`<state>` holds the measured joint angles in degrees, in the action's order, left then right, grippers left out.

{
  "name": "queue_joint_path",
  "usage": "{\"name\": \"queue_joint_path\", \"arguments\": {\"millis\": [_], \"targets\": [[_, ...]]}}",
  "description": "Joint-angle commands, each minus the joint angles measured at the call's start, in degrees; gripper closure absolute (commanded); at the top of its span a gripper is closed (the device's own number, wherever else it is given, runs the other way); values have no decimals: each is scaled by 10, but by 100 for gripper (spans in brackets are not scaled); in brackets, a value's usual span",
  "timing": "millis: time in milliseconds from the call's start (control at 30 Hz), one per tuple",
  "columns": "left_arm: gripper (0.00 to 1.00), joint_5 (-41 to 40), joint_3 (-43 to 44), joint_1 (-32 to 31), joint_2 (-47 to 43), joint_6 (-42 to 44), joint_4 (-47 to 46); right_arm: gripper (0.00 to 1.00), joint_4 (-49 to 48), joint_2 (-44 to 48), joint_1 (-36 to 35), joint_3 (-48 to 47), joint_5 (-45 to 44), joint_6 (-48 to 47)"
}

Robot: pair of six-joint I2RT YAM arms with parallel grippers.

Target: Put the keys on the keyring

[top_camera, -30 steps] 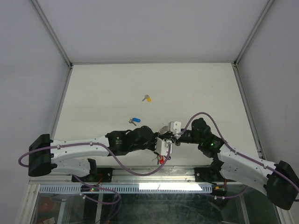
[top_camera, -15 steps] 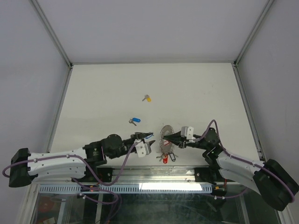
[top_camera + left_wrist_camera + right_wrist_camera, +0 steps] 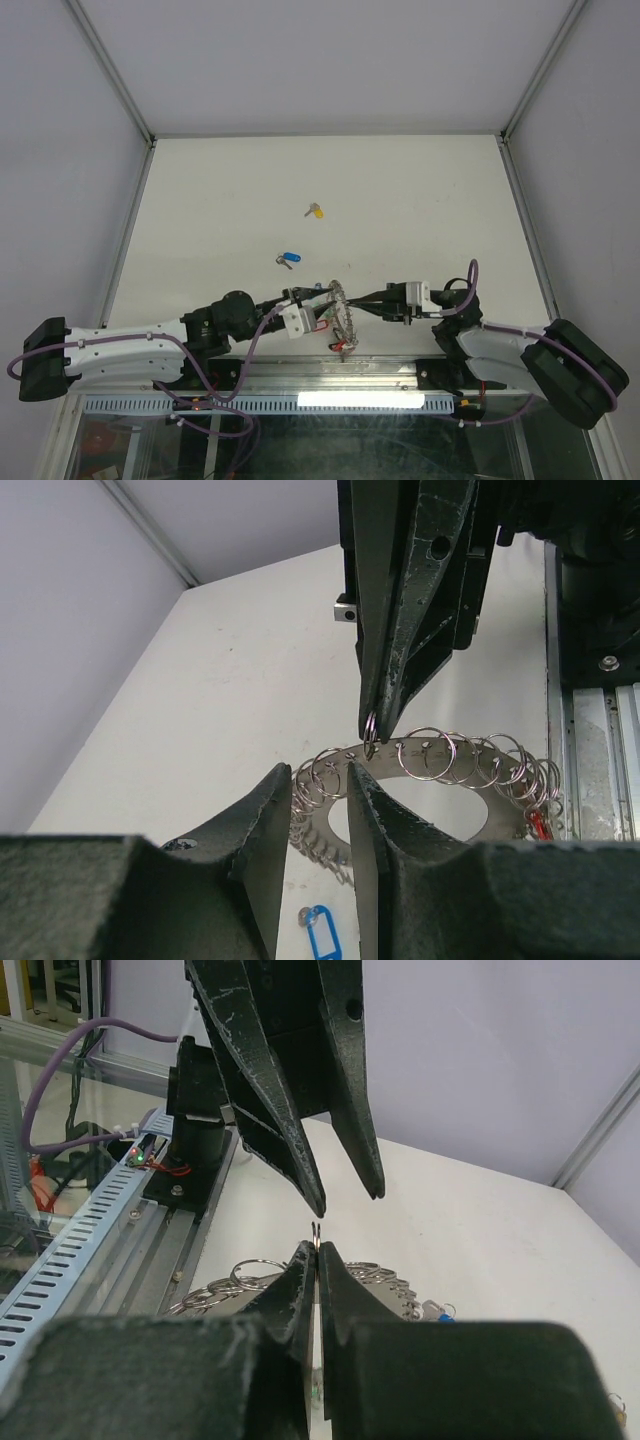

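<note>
At near edge of table [image 3: 420, 200]: right gripper [image 3: 316, 1245] pinched shut on small loop of keyring [image 3: 445, 785]; left gripper [image 3: 316, 775] open, empty, just beside. Blue key [image 3: 288, 259], yellow key [image 3: 315, 211] loose farther out. Hold ring steady; left should fetch blue.

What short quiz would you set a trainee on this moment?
1. True or false: the blue-tag key is already on the keyring.
2. Which fingers hold the keyring? A left; B right; C both.
3. Fill in: the far key has a ___ tag.
Key: 1 false, it lies on the table. 2 B: the right fingers are shut on a small ring at its edge, and the left fingers stand open. 3 yellow.
</note>
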<state>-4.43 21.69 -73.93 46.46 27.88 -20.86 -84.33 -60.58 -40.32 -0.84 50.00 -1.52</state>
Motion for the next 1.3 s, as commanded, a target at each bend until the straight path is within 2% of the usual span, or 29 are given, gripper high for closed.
{"name": "queue_joint_path", "arguments": {"millis": [0, 200, 567, 1267], "targets": [[72, 37, -7, -3, -15, -9, -45, 100, -95, 15, 2, -10, 4, 7], [70, 73, -12, -3, -18, -11, -55, 100, -95, 18, 1, -14, 1, 9], [69, 75, -5, -4, 25, -2, -71, 100, -94, 24, 2, -22, 12, 17], [77, 94, 10, -3, 52, 6, -81, 100, -89, 26, 1, -31, 34, 26]]}}
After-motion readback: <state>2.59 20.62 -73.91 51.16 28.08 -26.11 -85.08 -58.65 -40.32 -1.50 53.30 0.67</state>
